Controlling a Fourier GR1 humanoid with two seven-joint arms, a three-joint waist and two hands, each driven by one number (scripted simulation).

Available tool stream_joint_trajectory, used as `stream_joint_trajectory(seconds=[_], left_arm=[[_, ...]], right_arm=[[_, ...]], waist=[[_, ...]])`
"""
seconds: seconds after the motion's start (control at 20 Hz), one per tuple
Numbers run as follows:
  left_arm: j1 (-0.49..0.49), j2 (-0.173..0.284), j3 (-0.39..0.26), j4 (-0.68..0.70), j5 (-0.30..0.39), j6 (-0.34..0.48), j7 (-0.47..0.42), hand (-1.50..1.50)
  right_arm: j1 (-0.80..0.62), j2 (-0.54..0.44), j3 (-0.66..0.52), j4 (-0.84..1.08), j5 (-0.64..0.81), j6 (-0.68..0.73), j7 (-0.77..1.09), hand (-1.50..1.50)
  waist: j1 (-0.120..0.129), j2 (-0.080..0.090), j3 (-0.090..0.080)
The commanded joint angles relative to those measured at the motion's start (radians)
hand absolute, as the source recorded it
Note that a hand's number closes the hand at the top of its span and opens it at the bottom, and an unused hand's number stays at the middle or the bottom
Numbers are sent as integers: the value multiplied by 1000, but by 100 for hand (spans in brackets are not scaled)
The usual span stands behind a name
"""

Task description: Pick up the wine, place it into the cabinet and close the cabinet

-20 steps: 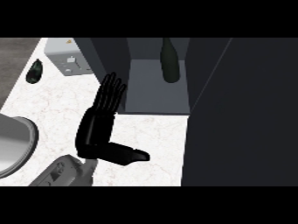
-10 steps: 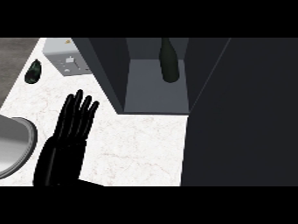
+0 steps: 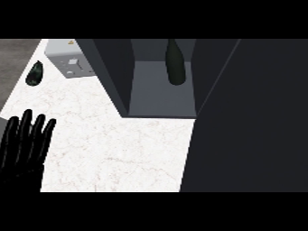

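Wine bottle [image 3: 175, 63]: dark, glossy, slender, tapering to a narrow neck. It stands upright inside the open cabinet [image 3: 160, 97], on the flat grey shelf floor, toward the back of the compartment.

Cabinet: matt dark grey panels with straight edges; the left side wall slants across the view, and a broad dark panel [image 3: 259, 117] fills the right of the view.

Worktop [image 3: 116, 144]: white stone-like surface with faint pinkish veining, smooth and flat.

Left hand [image 3: 19, 149]: black, glossy, at the lower left edge, over the worktop's left margin. Its fingers [image 3: 27, 128] are straight, point upward, lie close side by side and hold nothing.

Right hand: does not show.

Other items: a dark rounded object [image 3: 34, 73] lies near the worktop's far left corner; beside it sits a pale grey boxy unit [image 3: 69, 62] with small marks on its face.
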Motion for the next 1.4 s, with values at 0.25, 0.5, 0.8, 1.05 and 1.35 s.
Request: stream_joint_trajectory(seconds=[0.25,0.5,0.8,1.05,1.35], left_arm=[[259,66,210,-64,101,-197,-83,-150],[411,145,384,-122,195,-336,-79,-150],[421,143,517,-58,261,-438,-67,-150],[438,165,616,-1,328,-562,-47,-150],[477,177,695,-18,372,-617,5,-150]], right_arm=[[-81,136,322,-38,147,-119,142,150],[-192,143,474,5,296,-262,175,150],[-491,144,565,169,381,-486,204,150],[-687,142,496,309,310,-607,223,150],[-933,144,397,587,248,-738,152,150]], waist=[[-4,0,0],[11,-4,-1],[10,0,-1],[18,3,-1],[28,4,0]])
